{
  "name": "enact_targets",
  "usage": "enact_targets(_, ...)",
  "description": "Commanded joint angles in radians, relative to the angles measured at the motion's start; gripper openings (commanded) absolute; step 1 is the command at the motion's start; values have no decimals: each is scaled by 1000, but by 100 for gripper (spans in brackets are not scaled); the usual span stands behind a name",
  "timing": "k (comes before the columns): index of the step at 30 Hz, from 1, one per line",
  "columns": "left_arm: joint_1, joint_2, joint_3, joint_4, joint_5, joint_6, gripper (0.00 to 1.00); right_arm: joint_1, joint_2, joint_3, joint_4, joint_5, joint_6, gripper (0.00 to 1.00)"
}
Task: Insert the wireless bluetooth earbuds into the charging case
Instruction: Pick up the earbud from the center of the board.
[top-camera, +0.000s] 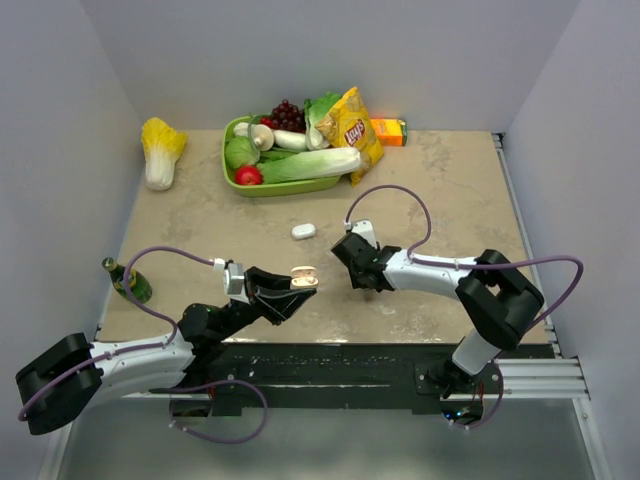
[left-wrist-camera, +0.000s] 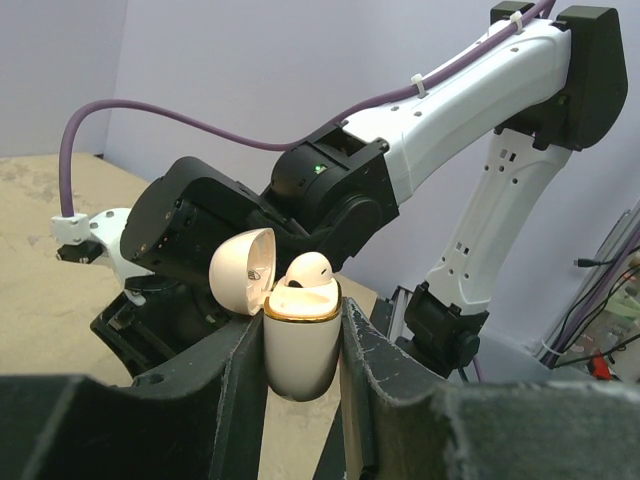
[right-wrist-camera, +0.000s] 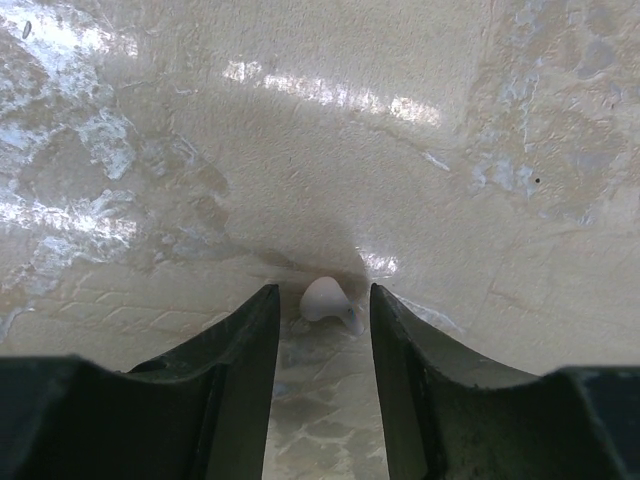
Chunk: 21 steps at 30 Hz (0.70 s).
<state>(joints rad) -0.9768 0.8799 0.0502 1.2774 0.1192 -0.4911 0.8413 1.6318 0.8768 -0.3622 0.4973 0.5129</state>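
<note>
My left gripper (left-wrist-camera: 300, 330) is shut on the white charging case (left-wrist-camera: 298, 355), holding it upright above the table's near edge (top-camera: 303, 278). The case's lid (left-wrist-camera: 243, 272) is flipped open to the back. One white earbud (left-wrist-camera: 308, 268) sits in the gold-rimmed top, its head sticking up. My right gripper (right-wrist-camera: 324, 292) is down at the table surface and open. A second earbud (right-wrist-camera: 327, 300) lies on the table between its fingertips, with a gap on each side. In the top view the right gripper (top-camera: 352, 266) hides that earbud.
A small white oblong object (top-camera: 303, 231) lies mid-table. A green tray (top-camera: 240, 184) of vegetables, a chips bag (top-camera: 352, 128) and an orange box (top-camera: 390, 130) stand at the back. A cabbage (top-camera: 160, 150) lies at back left. A green bottle (top-camera: 128, 281) stands at the left edge.
</note>
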Motion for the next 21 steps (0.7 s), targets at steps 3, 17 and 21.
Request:
enact_targets(3,-7,-2,-204,617,2,-12,0,-24,-1,21,-3,-35,-13,44)
enact_targets(17,-10,1,-207,617,2,-15,0,-74,-46,-76,111,-213,76,40)
enact_targets(21,-11,-5,-210,617,-3,-15,0,-90,-61,-102,144,-244,117,41)
